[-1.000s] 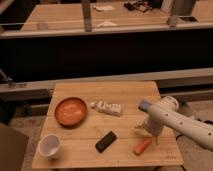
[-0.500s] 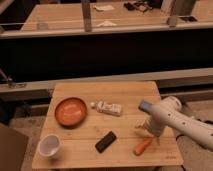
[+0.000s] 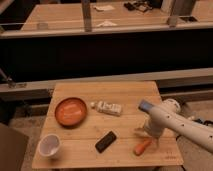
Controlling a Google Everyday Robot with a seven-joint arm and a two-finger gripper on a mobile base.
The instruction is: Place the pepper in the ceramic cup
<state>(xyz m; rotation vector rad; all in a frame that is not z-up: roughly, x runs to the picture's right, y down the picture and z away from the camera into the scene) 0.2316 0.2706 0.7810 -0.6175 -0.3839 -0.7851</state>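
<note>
at table's right, gripper [image 3: 145,134] just above pepper [image 3: 142,146]

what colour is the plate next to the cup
Orange, seen in the camera view: the plate sits above the ceramic cup; the gripper is by the pepper.

A single camera view looks down from above and in front at the small square light-wood surface [image 3: 125,95], at middling range; the whole top fits, with a dark railed counter [image 3: 100,30] behind; the white arm's end effector [image 3: 142,131] enters from the right, low over the surface's right part.
</note>
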